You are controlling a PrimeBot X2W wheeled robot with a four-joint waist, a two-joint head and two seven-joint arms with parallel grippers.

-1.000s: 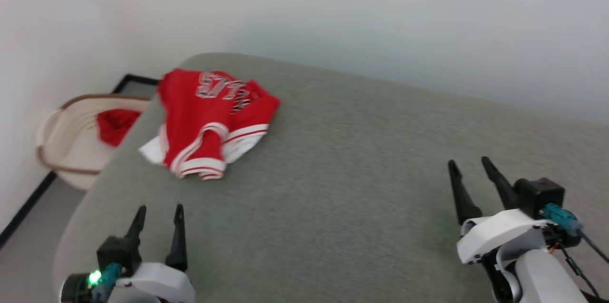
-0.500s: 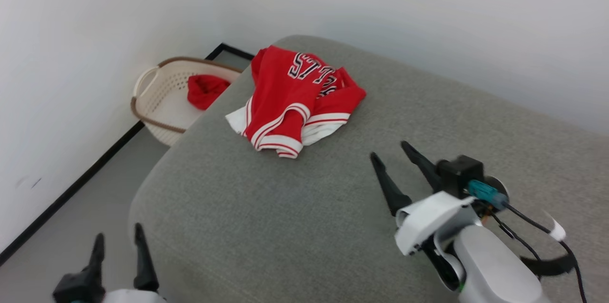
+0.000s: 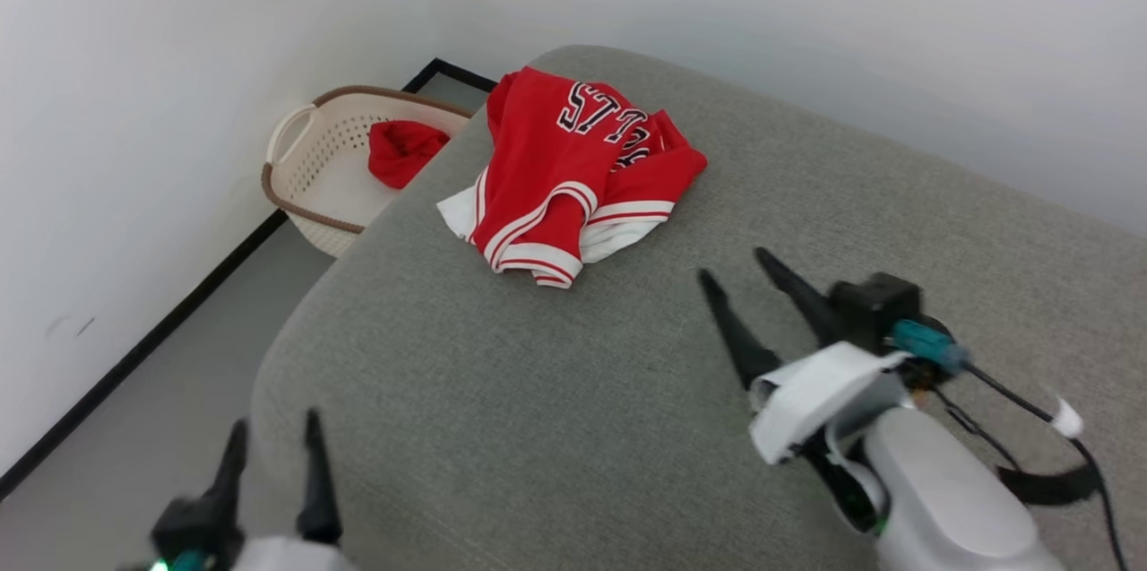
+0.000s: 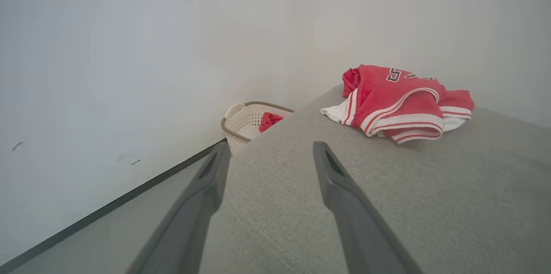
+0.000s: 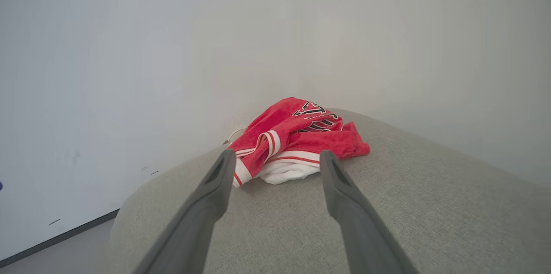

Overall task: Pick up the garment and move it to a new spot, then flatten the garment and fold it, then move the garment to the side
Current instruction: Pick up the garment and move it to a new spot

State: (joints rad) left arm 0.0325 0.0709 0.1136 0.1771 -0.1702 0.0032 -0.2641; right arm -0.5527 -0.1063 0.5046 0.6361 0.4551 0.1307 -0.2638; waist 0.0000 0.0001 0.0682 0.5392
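Lying crumpled, the garment [image 3: 573, 177] is recorded at the grey cushion's [image 3: 538, 392] far corner. The left gripper [image 3: 274, 422], at the cushion's near edge, and right gripper [image 3: 733, 264], above its middle, are held spread, empty.

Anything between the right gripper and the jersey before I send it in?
Nothing visible. The right gripper, fingers apart, points at the garment across bare grey cushion. The basket holding a small red cloth sits on the floor past the cushion's edge, off that line.
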